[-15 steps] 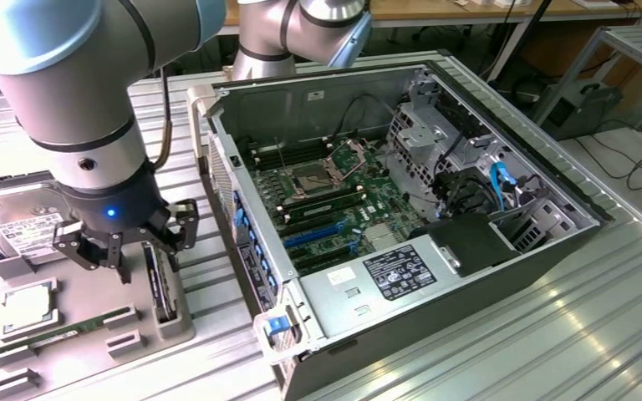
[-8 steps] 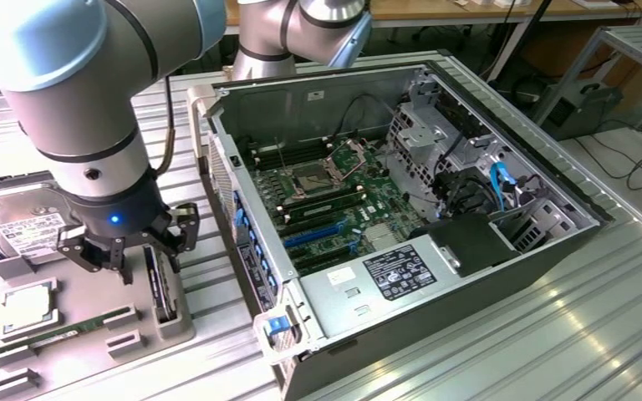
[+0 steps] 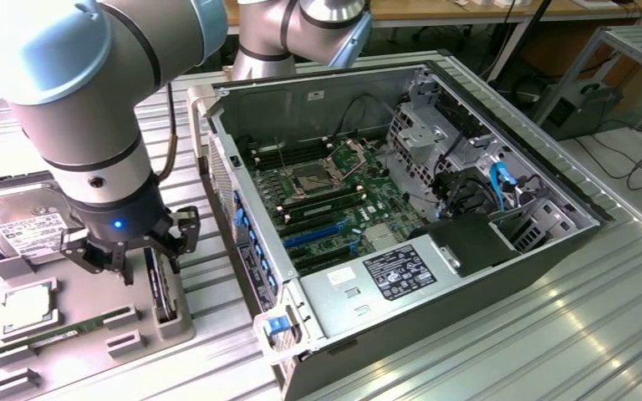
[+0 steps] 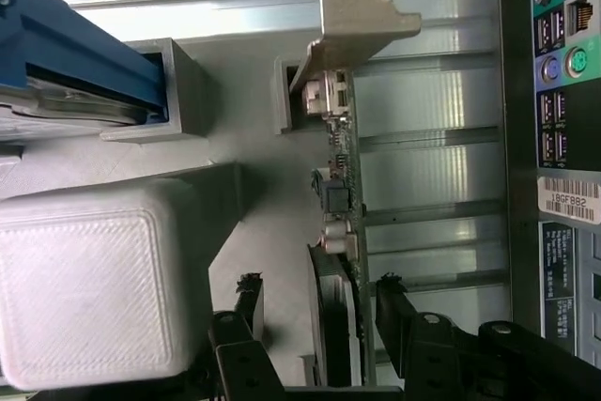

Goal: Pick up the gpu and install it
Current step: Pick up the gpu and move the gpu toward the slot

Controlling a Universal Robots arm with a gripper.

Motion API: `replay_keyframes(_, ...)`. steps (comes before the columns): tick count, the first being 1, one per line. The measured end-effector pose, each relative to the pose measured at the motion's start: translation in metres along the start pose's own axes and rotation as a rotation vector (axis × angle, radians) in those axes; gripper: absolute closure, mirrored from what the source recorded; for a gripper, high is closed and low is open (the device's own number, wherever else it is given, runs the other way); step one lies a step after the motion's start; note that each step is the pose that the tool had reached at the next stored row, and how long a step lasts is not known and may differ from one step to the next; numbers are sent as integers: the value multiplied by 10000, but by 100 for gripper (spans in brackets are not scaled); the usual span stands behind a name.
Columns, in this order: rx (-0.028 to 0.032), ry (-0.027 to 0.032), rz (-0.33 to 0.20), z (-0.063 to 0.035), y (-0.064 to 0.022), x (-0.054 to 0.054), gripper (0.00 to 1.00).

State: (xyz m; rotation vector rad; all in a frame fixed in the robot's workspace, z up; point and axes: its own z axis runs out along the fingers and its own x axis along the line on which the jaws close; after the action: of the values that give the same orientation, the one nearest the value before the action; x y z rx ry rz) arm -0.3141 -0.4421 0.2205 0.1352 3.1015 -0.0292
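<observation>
The gpu [image 4: 343, 185] stands on its long edge in a slot of the grey holder [image 4: 254, 138], its pale metal bracket [image 4: 362, 16] at one end; in the exterior view it is the thin dark strip [image 3: 163, 288] on the side of the holder nearest the computer case [image 3: 544, 242]. The gripper [image 4: 319, 316] hangs over the card's middle with its jaws spread wide and nothing in them; one of the fingers [image 4: 246, 302] stands apart from the card on the holder's side, the other just beside the card's bare face, and I judge that neither touches it yet.

The likely trouble is uneven closing; the near finger would meet the card first and push it sideways in its slot, so the grip could land crooked or tilt the card against the slot wall. A grip near the middle leaves both ends sticking out; the card could sag or swing once lifted. The pads may also close on raised parts of the board and not on flat surface; that could slip or mark them. A tilted card would not meet the blue slots [image 3: 312, 236] on the motherboard [image 3: 338, 196] squarely, and the bracket could catch the case's rear wall.
</observation>
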Motion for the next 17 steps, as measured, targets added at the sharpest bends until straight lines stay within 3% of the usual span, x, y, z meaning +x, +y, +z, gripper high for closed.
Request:
replay_keyframes(4, -1, -2, 3, 2, 1, -7, 41)
replay_keyframes(5, -1, -2, 2, 2, 1, -7, 49)
replay_keyframes(10, 12, -2, 2, 9, 1, -19, 50)
replay_keyframes(11, 13, -2, 2, 9, 1, -19, 57)
replay_keyframes(15, 11, -5, -2, 12, 2, -33, 59)
replay_keyframes(16, 13, -2, 1, 12, 3, -37, 69)
replay_keyframes(17, 12, -3, 3, 12, 3, -37, 71)
